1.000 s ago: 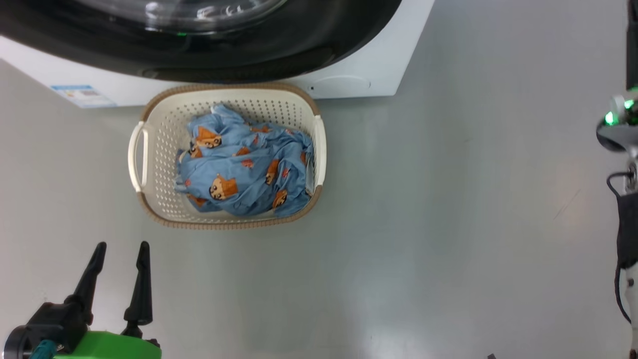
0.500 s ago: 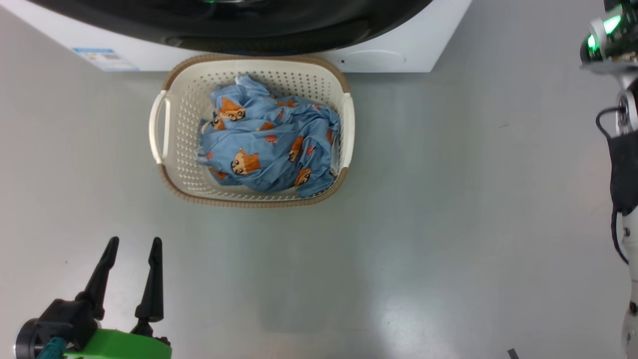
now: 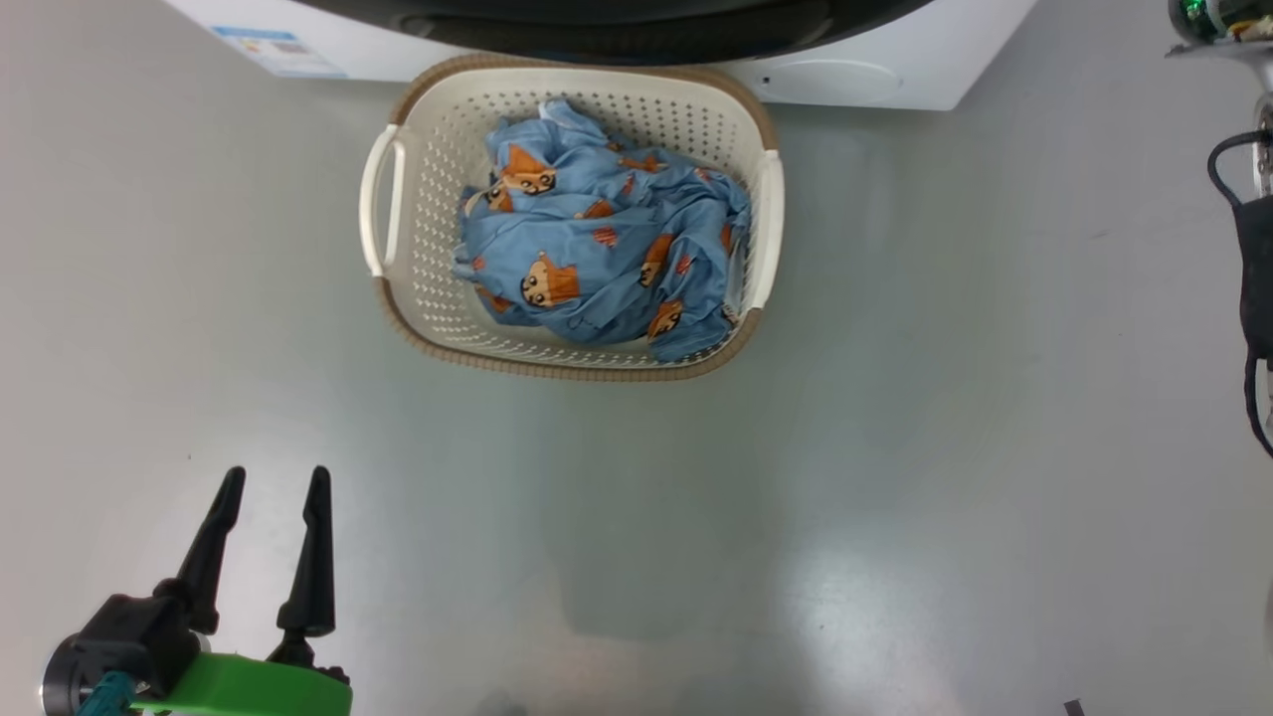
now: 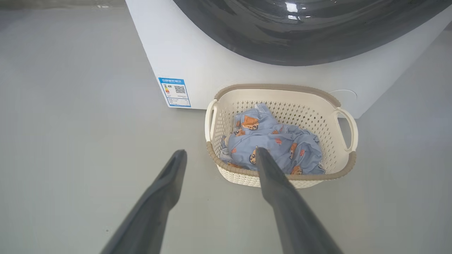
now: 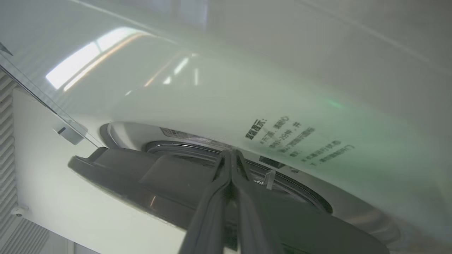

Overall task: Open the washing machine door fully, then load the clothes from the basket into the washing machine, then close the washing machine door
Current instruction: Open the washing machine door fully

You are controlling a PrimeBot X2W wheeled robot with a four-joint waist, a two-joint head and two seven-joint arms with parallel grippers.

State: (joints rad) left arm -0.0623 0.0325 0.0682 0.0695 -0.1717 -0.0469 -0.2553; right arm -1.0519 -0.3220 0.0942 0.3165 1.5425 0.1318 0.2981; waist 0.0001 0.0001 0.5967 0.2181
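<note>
The cream basket point(image 3: 557, 366) stands on the floor against the white washing machine point(image 3: 875, 75), with the blue printed clothes point(image 3: 607, 249) heaped inside. The black washing machine door point(image 3: 617, 20) shows along the top edge. My left gripper point(image 3: 276, 482) is open and empty, well short of the basket and to its left. The left wrist view looks past the left gripper point(image 4: 220, 152) at the basket point(image 4: 279, 86) and clothes point(image 4: 279, 144). In the right wrist view the right gripper point(image 5: 231, 152) is shut, its tips at the gap between the ajar door point(image 5: 141, 176) and the machine front point(image 5: 229, 106).
Bare grey floor point(image 3: 895, 447) spreads around the basket. A blue label point(image 4: 174, 91) sits on the machine's lower left corner. Part of my right arm with a dark cable point(image 3: 1255, 278) hangs at the right edge of the head view.
The head camera has moved, so the basket and machine sit higher and further right in the picture. The left gripper stays open; nothing was grasped or released.
</note>
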